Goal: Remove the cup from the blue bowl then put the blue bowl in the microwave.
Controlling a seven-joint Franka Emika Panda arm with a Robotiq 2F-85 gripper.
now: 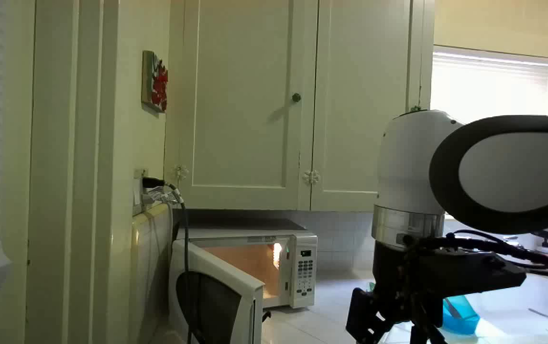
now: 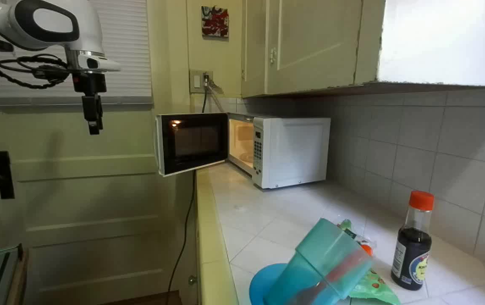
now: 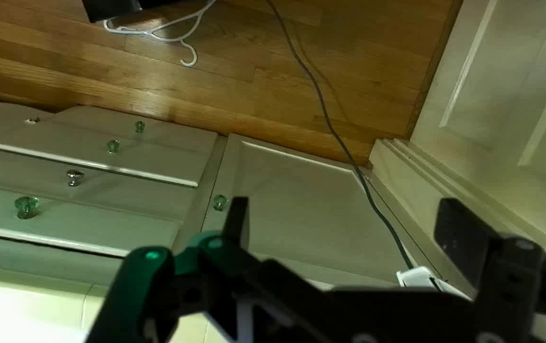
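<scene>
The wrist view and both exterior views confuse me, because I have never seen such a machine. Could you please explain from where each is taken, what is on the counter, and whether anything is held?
The machine is a robot arm with a two-fingered gripper as its hand. Both exterior views come from cameras standing outside it. The wrist view comes from a camera carried on the arm: the gripper's dark parts show along the bottom, with drawers and floor beyond. On the counter are a microwave with its door open, a bottle, a packet, and a tilted cup, apparently in the blue bowl. The gripper is open and holds nothing.
</scene>
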